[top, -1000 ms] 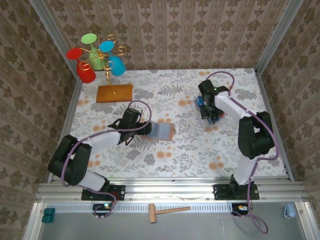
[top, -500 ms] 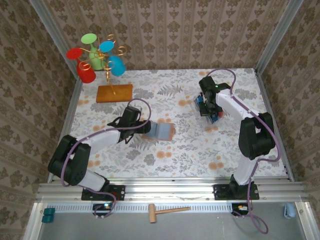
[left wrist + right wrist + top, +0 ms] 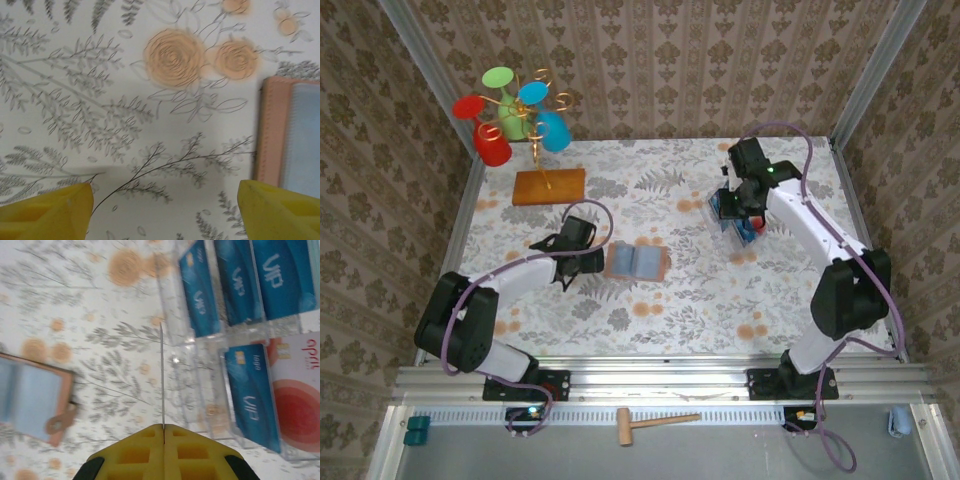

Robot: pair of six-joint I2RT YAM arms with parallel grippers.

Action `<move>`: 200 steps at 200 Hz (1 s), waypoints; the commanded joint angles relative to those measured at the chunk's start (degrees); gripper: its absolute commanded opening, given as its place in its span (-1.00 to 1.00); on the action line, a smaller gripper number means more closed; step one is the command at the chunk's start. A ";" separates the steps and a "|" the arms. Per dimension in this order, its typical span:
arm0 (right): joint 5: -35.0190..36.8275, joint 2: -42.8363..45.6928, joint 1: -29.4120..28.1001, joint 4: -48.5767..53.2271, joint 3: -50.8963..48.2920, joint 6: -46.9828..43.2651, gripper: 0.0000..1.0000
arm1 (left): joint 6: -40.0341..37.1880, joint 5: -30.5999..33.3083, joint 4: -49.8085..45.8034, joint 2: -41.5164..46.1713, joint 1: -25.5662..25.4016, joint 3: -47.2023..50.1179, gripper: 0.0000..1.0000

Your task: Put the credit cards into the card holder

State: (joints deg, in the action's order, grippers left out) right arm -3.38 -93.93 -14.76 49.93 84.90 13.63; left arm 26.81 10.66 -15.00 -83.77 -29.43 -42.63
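Card pinched, holder unguarded

The right end effector point(image 3: 163, 426) is clenched on 1 credit card point(image 3: 162, 375) (seen edge-on) near the tray point(image 3: 200, 337) of spare credit cards point(image 3: 202, 290). The card holder point(image 3: 637, 262) lies open on the tabletop point(image 3: 700, 300), with the left end effector point(image 3: 165, 205) released beside it, so insertion could shove it or twist the card.

The left arm point(image 3: 535, 268) has drawn back toward the left edge of the table point(image 3: 670, 300), leaving the card holder point(image 3: 638, 262) uncovered and lying flat open. The right arm point(image 3: 800, 215) has risen above the card tray.
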 commanded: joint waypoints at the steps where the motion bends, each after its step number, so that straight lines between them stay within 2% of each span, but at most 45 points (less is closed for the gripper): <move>1: -9.09 3.90 -0.32 -4.47 -2.71 4.41 -1.00 | 1.73 2.43 -4.56 -0.06 0.51 -1.40 0.55; 37: -14.43 7.72 -2.42 -11.10 -8.46 9.10 -1.00 | 2.50 2.57 -5.78 -1.22 0.27 -1.13 0.55; 97: -15.53 9.89 -8.54 -18.35 -14.38 13.57 -1.00 | 3.51 3.58 -7.19 -4.63 -2.30 -2.66 0.55; 200: -17.06 9.18 -9.34 -22.67 -19.20 14.15 -1.00 | 6.28 5.21 -9.25 -7.25 -8.12 -5.85 0.55</move>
State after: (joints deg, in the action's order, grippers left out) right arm -18.76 -85.58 -23.79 29.21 67.09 27.20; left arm 31.18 14.48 -21.98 -90.17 -36.25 -46.54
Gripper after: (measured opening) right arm 0.040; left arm 0.774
